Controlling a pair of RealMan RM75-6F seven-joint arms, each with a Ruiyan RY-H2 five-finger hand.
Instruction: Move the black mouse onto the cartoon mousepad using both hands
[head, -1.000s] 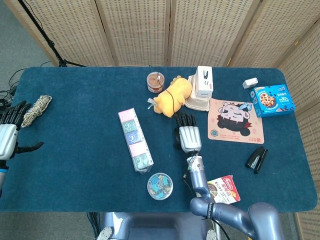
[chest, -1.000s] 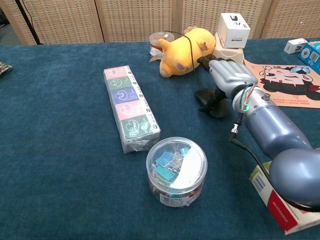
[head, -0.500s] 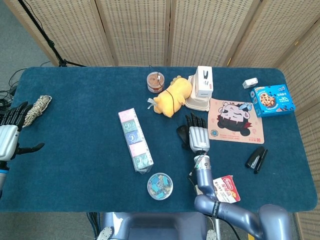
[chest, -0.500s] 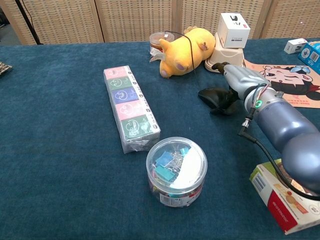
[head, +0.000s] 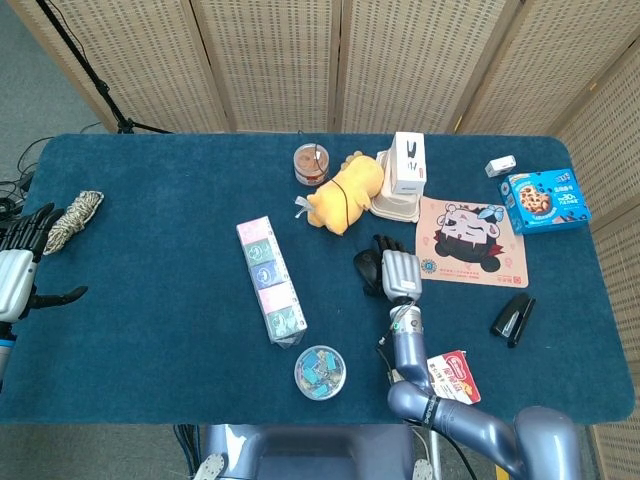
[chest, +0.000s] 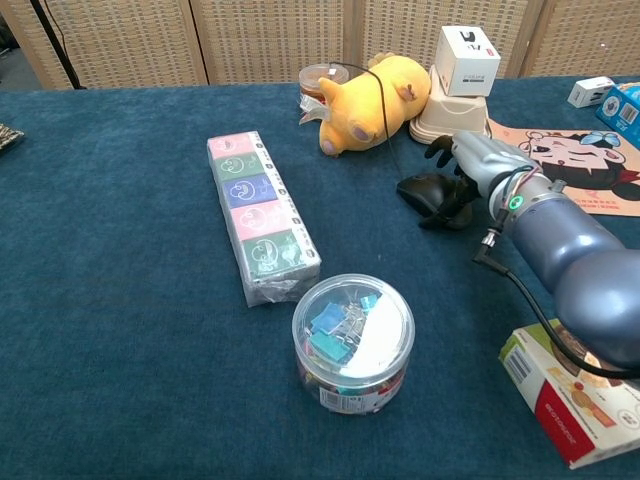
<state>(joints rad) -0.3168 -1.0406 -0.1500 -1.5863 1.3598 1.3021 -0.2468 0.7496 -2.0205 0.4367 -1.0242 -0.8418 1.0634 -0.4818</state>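
Bench: covered in dark blue cloth.
Cartoon mousepad: flat near the bench's right edge, printed with a dark-haired cartoon face; its small lettering is unreadable.
Cookie box: blue, by the far right corner, pictures of chocolate-chip cookies; text too small to read.
Right hand: at the right side of the black mouse, fingers and thumb closing around it.
Left hand: at the left edge, fingers spread, holding nothing.
Black mouse: on the cloth just left of the mousepad, off it.
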